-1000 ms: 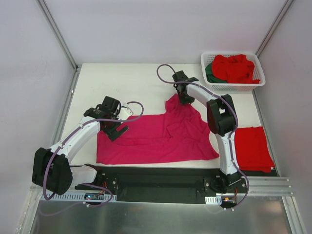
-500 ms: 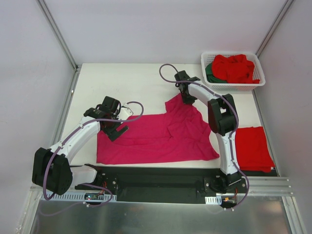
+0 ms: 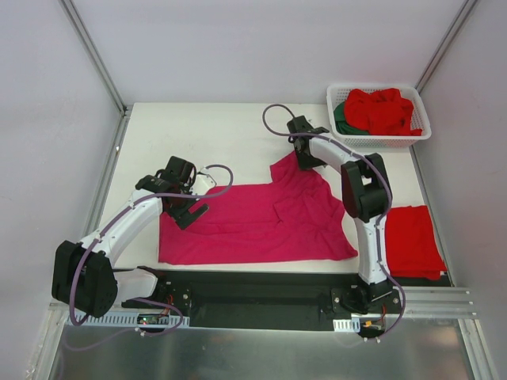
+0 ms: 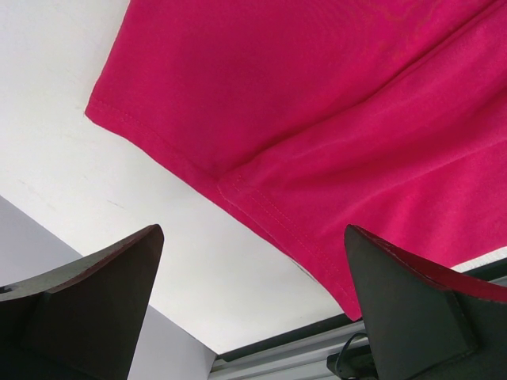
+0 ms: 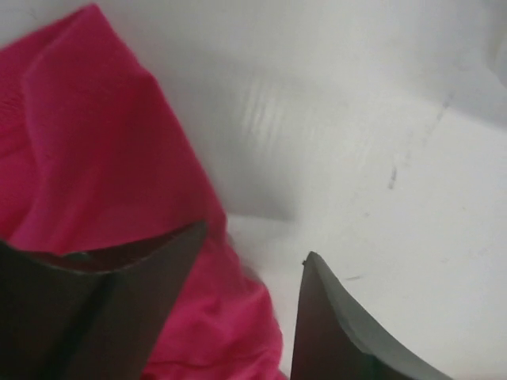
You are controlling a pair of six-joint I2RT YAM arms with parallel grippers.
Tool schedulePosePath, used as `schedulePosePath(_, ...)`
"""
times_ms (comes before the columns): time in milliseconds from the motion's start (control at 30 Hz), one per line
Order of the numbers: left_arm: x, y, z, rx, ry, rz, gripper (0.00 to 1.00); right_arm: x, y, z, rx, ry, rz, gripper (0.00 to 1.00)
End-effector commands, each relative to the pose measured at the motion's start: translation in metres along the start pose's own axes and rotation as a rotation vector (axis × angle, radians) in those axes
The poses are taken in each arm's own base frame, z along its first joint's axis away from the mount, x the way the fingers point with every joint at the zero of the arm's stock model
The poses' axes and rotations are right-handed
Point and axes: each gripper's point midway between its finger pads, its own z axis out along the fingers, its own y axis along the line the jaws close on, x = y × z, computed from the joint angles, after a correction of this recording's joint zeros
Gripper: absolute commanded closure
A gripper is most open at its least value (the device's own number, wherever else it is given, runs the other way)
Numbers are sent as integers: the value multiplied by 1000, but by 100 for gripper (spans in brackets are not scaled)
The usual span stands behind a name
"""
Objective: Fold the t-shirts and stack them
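Observation:
A magenta-pink t-shirt (image 3: 261,222) lies spread across the middle of the table, its upper right corner bunched up. My right gripper (image 3: 305,161) hangs just over that corner. In the right wrist view its jaws (image 5: 255,241) stand apart, with the pink cloth (image 5: 87,142) lying loose under the left finger and partly in the gap. My left gripper (image 3: 188,210) hovers wide open over the shirt's left edge, and its wrist view shows a hem corner (image 4: 333,103) with nothing between the fingers (image 4: 252,229). A folded red t-shirt (image 3: 410,237) lies at the right.
A white slotted basket (image 3: 380,141) stands at the back right, holding a crumpled red t-shirt (image 3: 380,111) and a dark green one (image 3: 341,117). Metal frame posts run along both sides. A black rail with the arm bases lines the near edge.
My right gripper has shifted slightly right, closed and then parted again; the shirt's raised corner has sagged. The shirt's left edge crept a little right. The left arm has stayed still.

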Motion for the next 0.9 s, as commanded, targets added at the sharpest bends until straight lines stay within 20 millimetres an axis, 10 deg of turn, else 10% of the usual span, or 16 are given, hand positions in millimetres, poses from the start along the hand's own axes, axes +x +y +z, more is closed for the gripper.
schedulePosePath(0,4,-2,-6,-1,3,-19,1,-20,-3,-32,-57,-121,82,41)
schedulePosePath(267,6,-3,-5,0,11,-20,1,-38,50,-73,-348,-237,59,66)
schedulePosePath(867,11,-3,-6,-12,15,-11,1,-43,107,-91,-519,-270,-59,67)
